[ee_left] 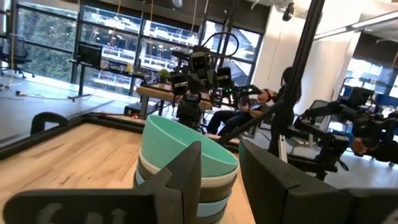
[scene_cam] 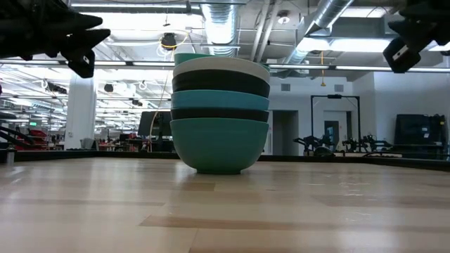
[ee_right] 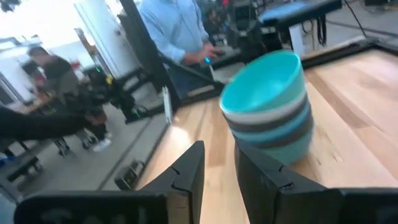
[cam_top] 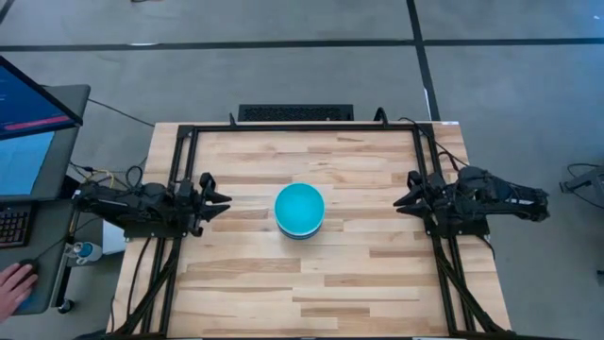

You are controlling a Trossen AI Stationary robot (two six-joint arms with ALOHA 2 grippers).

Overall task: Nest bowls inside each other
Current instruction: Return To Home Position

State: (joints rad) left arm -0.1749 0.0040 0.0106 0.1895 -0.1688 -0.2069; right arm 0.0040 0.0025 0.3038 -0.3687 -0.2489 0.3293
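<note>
The bowls (cam_top: 300, 210) stand as one nested stack in the middle of the table, its lowest teal bowl (scene_cam: 219, 146) resting on the wood, with black, cyan, black and white bowls above and a cyan one on top (ee_right: 264, 81). The stack also shows in the left wrist view (ee_left: 186, 163). My left gripper (cam_top: 217, 201) hovers open above the table's left side, well clear of the stack. My right gripper (cam_top: 404, 201) hovers open above the right side, likewise apart.
A black metal frame (cam_top: 302, 127) runs around the table's far, left and right sides. A person (ee_right: 180, 28) stands beyond the table's left side, and a hand (cam_top: 14, 283) rests at a desk there. Bare wood lies all round the stack.
</note>
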